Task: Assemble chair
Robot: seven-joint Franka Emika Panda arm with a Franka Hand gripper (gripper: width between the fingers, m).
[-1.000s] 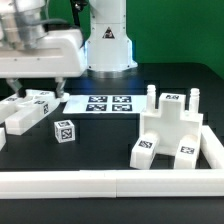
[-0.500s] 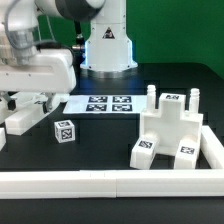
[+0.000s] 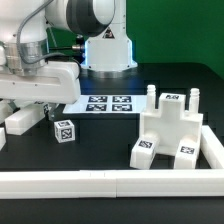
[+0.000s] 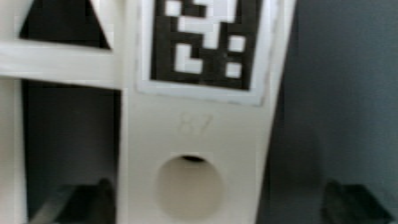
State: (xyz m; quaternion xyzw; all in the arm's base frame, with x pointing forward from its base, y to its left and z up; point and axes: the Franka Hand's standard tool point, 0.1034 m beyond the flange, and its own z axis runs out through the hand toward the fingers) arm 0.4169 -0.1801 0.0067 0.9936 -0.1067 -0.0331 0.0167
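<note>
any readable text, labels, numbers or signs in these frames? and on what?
No readable words or numbers.
Robot base: small dark triangle sign, too small to read.
Marker board: four square tag patterns, no letters.
Small block and larger chair section: tag patterns only.
White chair piece in the wrist view: a tag pattern, and a faint mark below it too blurred to read.

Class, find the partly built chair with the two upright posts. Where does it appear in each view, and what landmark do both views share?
Exterior view: the partly built chair stands at the exterior view's right, inside the corner of the white border rail.
Wrist view: not in it; a tagged white part with an oval hole fills the picture.
Shared landmark: the gripper, jaws apart, over the loose parts at the exterior view's left.
</note>
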